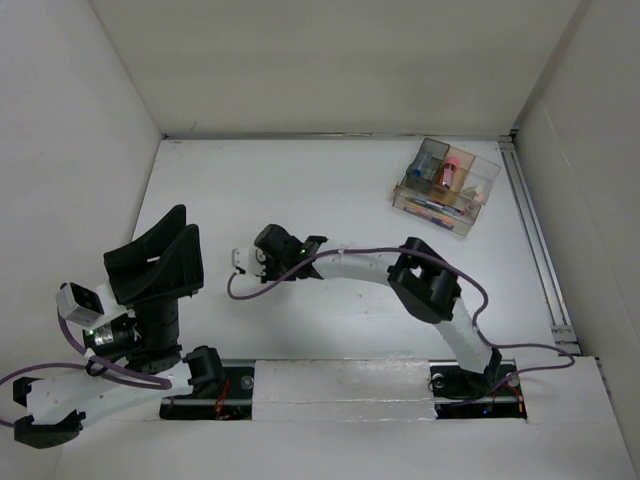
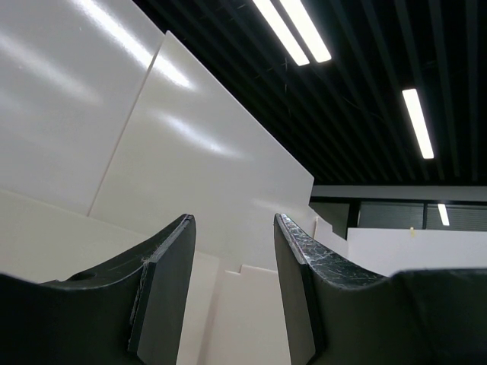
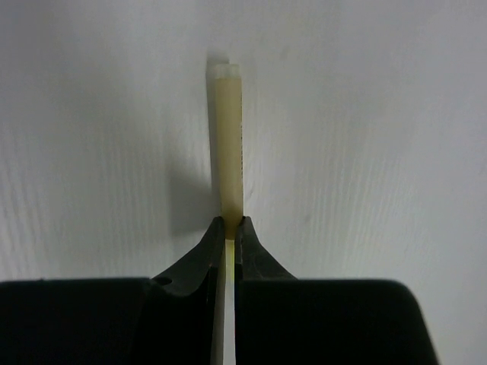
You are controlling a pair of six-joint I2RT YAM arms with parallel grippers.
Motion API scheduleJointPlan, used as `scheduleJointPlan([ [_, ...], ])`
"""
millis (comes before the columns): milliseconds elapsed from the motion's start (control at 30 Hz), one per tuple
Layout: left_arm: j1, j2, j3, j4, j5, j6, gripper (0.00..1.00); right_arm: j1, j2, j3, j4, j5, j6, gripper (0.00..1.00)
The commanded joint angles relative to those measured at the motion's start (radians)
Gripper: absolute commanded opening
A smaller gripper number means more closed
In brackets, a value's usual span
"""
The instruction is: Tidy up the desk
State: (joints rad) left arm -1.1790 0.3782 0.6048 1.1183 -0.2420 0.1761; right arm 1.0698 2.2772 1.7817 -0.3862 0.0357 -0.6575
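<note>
The desk (image 1: 300, 190), a wide white tabletop with a metal rail (image 1: 535, 240) along its right side, spreads beneath both arms. A clear organizer (image 1: 447, 185) sits near its far right corner. Over mid-desk, the right gripper (image 3: 228, 222) is pinched almost closed on the end of a thin pale yellow strip (image 3: 227, 137) (seen edge-on, identity unclear). So narrow a hold could let the strip pivot or slip during the carry. The left gripper (image 2: 232, 220), parted and empty, points upward.

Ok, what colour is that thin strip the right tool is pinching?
Pale yellowish cream; the strip pinched in the right tool shows best in the right wrist view.
</note>
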Motion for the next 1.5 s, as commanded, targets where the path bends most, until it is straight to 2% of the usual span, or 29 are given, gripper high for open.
scheduleJointPlan([
  [0,-0.007,0.022,0.035,0.040,0.006,0.016,0.42,-0.082,-0.214,-0.171,0.075,0.088,0.018,0.00],
  [200,-0.007,0.036,0.012,0.080,-0.003,0.023,0.42,-0.315,-0.558,-0.509,0.196,0.206,0.061,0.00],
  [267,-0.007,0.041,0.010,0.081,-0.014,0.023,0.42,-0.376,-0.622,-0.568,0.239,0.242,0.081,0.00],
  [300,-0.007,0.042,0.010,0.081,-0.011,0.020,0.42,-0.446,-0.662,-0.591,0.269,0.269,0.091,0.00],
  [433,-0.007,0.050,0.018,0.078,-0.013,0.025,0.42,-0.617,-0.674,-0.628,0.332,0.319,0.162,0.00],
  [567,-0.007,0.065,0.019,0.081,-0.003,0.023,0.42,-0.737,-0.605,-0.607,0.441,0.233,0.193,0.00],
  [767,-0.007,0.076,0.029,0.077,-0.022,0.042,0.42,-0.798,-0.507,-0.568,0.438,0.217,0.105,0.00],
  [1000,-0.007,0.097,0.033,0.083,-0.020,0.043,0.42,-0.889,-0.576,-0.648,0.493,0.119,0.113,0.02],
  [1100,-0.007,0.096,0.036,0.072,-0.025,0.039,0.42,-0.889,-0.573,-0.662,0.491,0.121,0.122,0.08],
  [1333,-0.007,0.064,0.023,0.081,-0.016,0.034,0.42,-0.869,-0.551,-0.693,0.507,0.185,0.105,0.09],
  [1467,-0.007,0.060,0.018,0.087,-0.025,0.039,0.42,-0.869,-0.542,-0.703,0.509,0.240,0.104,0.16],
])
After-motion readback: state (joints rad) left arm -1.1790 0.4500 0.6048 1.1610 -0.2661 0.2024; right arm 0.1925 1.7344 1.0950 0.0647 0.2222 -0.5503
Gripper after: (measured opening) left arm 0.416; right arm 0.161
